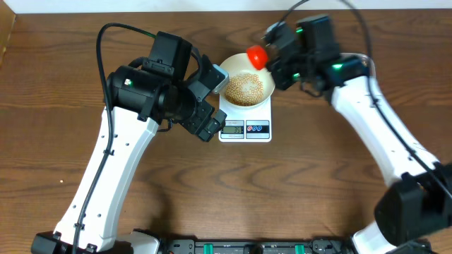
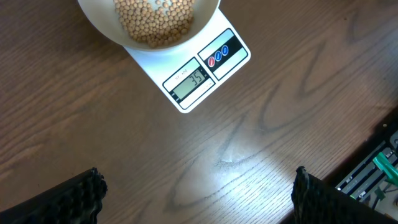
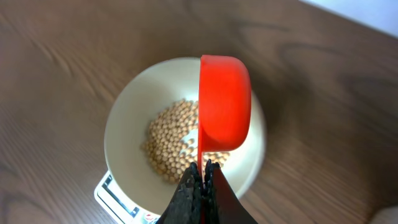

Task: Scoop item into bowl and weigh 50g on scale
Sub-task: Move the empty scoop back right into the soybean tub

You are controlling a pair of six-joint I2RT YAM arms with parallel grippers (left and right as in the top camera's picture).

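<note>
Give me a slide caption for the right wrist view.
Right hand grips a red scoop turned sideways over the white bowl of beans on the scale.

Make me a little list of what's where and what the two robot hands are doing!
bowl: white, sitting on the scale
beans: pale pile inside the bowl
scale display: looks like 35
red scoop: tipped on edge above the bowl
right gripper: shut on the red scoop's handle
left gripper: open, empty, above the table near the scale
</note>
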